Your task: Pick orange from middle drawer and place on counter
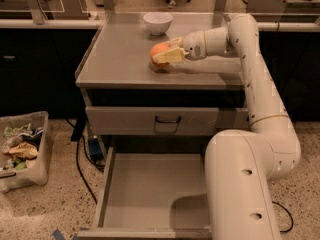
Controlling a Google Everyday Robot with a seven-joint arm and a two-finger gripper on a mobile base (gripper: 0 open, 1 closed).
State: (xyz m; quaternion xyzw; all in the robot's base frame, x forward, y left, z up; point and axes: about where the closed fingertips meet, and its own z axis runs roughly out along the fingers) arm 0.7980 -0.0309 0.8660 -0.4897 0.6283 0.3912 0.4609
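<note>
The orange [156, 50] sits low on the grey counter [117, 56], near its middle; whether it touches the top I cannot tell. My gripper [161, 55] reaches in from the right, and its pale fingers [171, 57] are opening around the orange's right side. The middle drawer [145, 196] is pulled out below, with its flat grey floor bare. My white arm crosses over the drawer's right part and hides it.
A white bowl [157, 23] stands at the counter's back edge, just behind the orange. The closed top drawer [150, 120] has a small black handle. A clear bin of clutter [22, 151] sits on the floor at the left, with cables beside the cabinet.
</note>
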